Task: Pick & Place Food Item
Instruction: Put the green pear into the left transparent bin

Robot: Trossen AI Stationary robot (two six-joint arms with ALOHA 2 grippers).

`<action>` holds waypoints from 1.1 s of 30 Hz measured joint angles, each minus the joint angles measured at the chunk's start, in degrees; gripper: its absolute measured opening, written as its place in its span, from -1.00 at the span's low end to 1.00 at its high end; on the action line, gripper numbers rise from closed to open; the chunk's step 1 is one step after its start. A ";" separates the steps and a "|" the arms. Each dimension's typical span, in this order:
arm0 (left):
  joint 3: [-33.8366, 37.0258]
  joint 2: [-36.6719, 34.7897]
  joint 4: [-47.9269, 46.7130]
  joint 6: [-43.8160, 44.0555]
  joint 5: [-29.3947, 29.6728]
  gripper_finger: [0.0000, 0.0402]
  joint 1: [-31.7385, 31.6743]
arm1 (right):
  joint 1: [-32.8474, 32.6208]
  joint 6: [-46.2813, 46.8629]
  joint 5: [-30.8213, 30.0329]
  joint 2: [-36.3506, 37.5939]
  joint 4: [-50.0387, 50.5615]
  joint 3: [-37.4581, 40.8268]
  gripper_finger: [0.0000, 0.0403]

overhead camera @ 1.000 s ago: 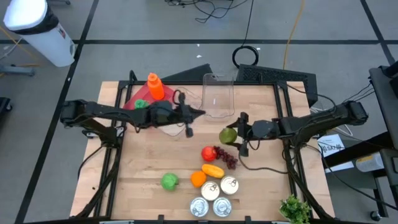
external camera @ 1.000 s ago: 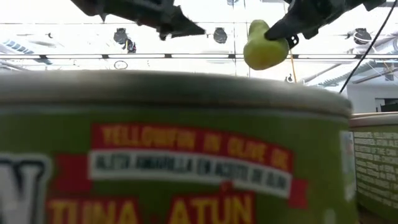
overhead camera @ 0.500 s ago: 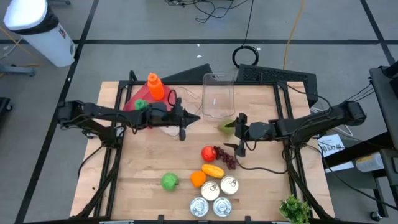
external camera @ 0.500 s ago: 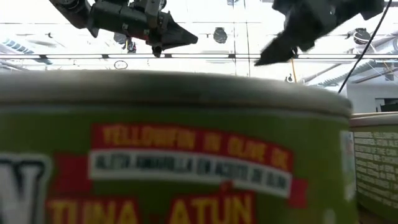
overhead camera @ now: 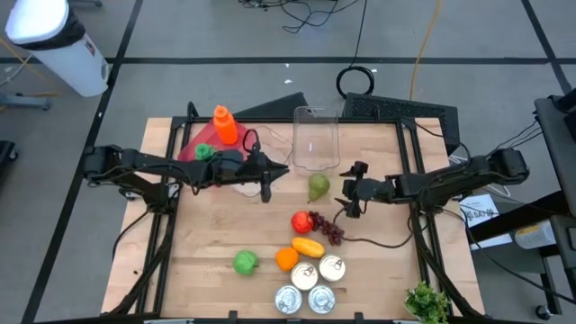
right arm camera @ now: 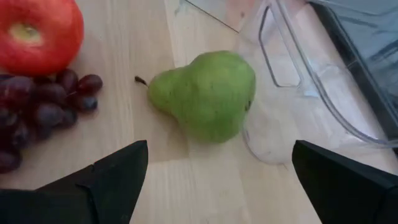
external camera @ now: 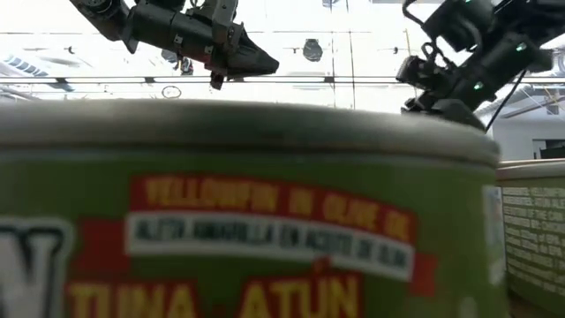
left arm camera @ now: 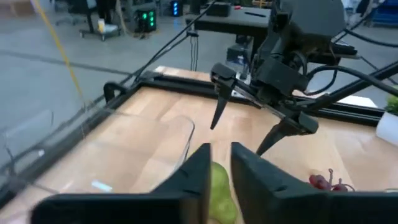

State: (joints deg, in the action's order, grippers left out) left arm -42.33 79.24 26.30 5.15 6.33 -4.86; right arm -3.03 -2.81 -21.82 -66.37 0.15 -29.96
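Green and lying on its side, a pear (overhead camera: pixel 318 187) is resting on the wooden bench (overhead camera: pixel 216 234), touching a clear container (overhead camera: pixel 315 137). The right tool (overhead camera: pixel 353 189) is hovering just beside it, fingers spread wide and empty. The left tool (overhead camera: pixel 267 175) is waiting nearby, fingers slightly parted, holding nothing.

A: Round white plastic bin (overhead camera: pixel 56 43) on the grey floor, far left corner.
B: Noted. Black cable coil (overhead camera: pixel 357 82) beyond the wooden surface (overhead camera: pixel 207 238); leafy green sprig (overhead camera: pixel 427 301) at its near right corner.
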 joint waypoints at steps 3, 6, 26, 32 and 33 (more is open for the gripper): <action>0.00 0.00 -0.62 2.15 1.07 -0.36 0.02 | 3.17 -1.47 4.86 -2.60 -5.17 0.00 0.87; 0.00 0.02 -1.72 2.67 3.55 -0.08 0.14 | 5.30 -1.59 9.83 -6.22 -10.20 0.02 0.87; -0.02 0.07 -4.72 2.69 -0.27 0.40 0.46 | -5.16 -2.17 15.35 -12.84 -14.06 0.00 0.86; -0.04 0.07 -5.14 3.32 -0.27 0.41 0.46 | -2.71 -8.16 9.62 -10.31 -15.09 -2.83 0.86; -0.04 0.07 -5.10 3.65 -0.29 0.42 0.48 | -1.65 -8.54 11.19 -10.36 -14.95 -3.23 0.86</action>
State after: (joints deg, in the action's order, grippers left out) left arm -42.37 79.31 21.21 8.80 6.04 -4.38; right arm -4.68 -11.35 -10.64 -76.73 -14.80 -33.19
